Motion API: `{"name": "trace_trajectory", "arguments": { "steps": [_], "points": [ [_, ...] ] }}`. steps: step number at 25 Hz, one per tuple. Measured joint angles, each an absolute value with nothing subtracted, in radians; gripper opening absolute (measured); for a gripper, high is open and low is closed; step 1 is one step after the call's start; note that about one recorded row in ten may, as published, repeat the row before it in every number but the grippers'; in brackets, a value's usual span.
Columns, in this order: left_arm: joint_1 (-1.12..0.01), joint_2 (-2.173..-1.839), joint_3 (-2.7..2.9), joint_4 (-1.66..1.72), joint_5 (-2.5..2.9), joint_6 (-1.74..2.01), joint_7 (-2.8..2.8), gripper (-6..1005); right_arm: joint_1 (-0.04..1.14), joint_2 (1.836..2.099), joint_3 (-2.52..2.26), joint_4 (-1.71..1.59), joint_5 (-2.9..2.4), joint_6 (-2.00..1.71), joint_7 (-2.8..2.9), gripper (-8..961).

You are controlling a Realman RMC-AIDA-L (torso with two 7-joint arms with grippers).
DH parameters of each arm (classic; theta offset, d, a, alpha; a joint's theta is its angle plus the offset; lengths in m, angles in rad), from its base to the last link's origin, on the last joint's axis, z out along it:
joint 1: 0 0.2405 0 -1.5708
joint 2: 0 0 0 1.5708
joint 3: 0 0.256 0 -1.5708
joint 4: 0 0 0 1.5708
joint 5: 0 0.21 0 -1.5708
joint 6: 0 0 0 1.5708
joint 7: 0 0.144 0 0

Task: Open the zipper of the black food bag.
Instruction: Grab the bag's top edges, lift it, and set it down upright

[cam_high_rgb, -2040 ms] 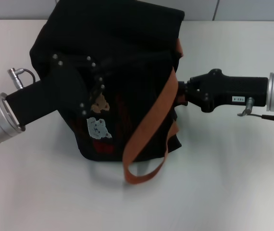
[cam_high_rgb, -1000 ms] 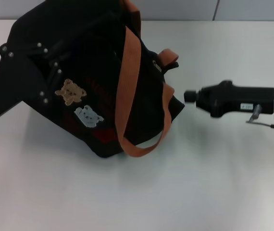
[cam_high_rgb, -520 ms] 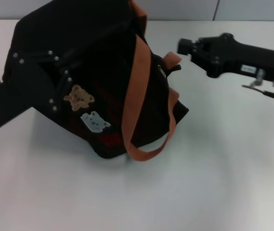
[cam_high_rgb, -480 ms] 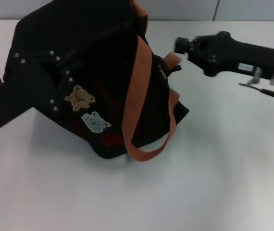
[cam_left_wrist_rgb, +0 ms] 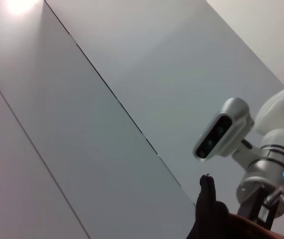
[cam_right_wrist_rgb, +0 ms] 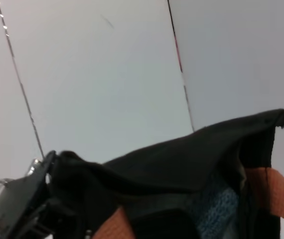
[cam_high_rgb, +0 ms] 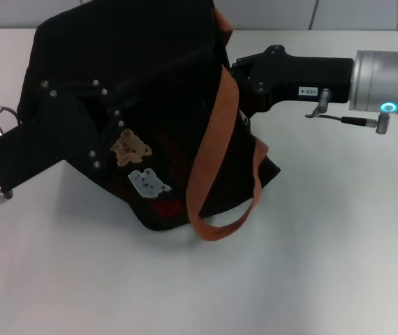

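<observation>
A: Head view: black food bag (cam_high_rgb: 150,105) tilted, lifted toward the far left part of the white desk (cam_high_rgb: 311,265), only a lower corner resting near the desk's middle. Wide bare room along the near edge and toward the right edge.

B: Left gripper (cam_high_rgb: 80,132)?

A: Pressed against the bag's left side, black body with small silver screws over the fabric. Cannot tell how far apart the fingers stand; the bag's black fabric lies between them.

B: Right gripper (cam_high_rgb: 244,77)?

A: Reaching in from the right edge, tip touching the bag's upper right side, just beside the orange-brown strap (cam_high_rgb: 216,153). Fingertips hidden behind strap and fabric; cannot tell whether spread or closed.

B: Zipper?

A: Not made out in any view. Somewhere along the dark top edge, only a small silvery bit to be picked out, beside the strap below the right gripper.

B: Anything only in the wrist views?

A: Right wrist view: bag's upper rim (cam_right_wrist_rgb: 192,149) from close, a strip of blue lining (cam_right_wrist_rgb: 212,204) inside, orange strap at both sides. Left wrist view: mostly pale wall panels (cam_left_wrist_rgb: 82,124) with dark seams, plus the right arm's wrist camera (cam_left_wrist_rgb: 221,134) and a white arm joint with a blue light (cam_left_wrist_rgb: 274,172).

B: Patches?

A: Tan bear (cam_high_rgb: 129,146) above white bear (cam_high_rgb: 148,183) on the front, red lettering (cam_high_rgb: 164,207) below.
</observation>
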State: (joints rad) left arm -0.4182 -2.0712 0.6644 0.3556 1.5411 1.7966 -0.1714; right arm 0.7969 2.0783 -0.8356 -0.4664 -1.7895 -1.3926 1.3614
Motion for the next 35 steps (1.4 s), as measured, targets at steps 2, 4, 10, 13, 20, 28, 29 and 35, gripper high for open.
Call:
{"name": "trace_trajectory", "arguments": {
  "steps": [2,4,10,13,20,28,29,35],
  "points": [
    [-0.419,-2.071,0.665,0.353,1.541,1.798,-0.17,69,0.802,2.079,-0.859,-0.462,-1.789,-1.364,1.362,1],
    [-0.419,-2.071,0.665,0.352,1.54,1.797,-0.169,69,0.807,2.079,-0.889,-0.452,-1.789,-1.342,1.362,1],
    [-0.419,-2.07,0.64,0.353,1.535,1.791,-0.169,70,0.795,2.079,-0.952,-0.441,-1.791,-1.309,1.368,1],
    [-0.419,-2.07,0.62,0.353,1.535,1.789,-0.169,69,0.777,2.079,-0.957,-0.44,-1.807,-1.289,1.373,1],
    [-0.426,-2.069,0.603,0.353,1.529,1.79,-0.17,70,0.764,2.078,-0.96,-0.432,-1.826,-1.245,1.385,0],
    [-0.424,-2.067,0.601,0.353,1.489,1.788,-0.173,70,0.759,2.068,-0.96,-0.435,-1.866,-1.251,1.414,0],
    [-0.422,-2.067,0.601,0.353,1.486,1.788,-0.174,70,0.757,2.067,-0.958,-0.439,-1.873,-1.251,1.423,0],
    [-0.413,-2.066,0.591,0.353,1.476,1.788,-0.176,70,0.741,2.056,-0.945,-0.459,-1.876,-1.247,1.446,0]
  ]
}}
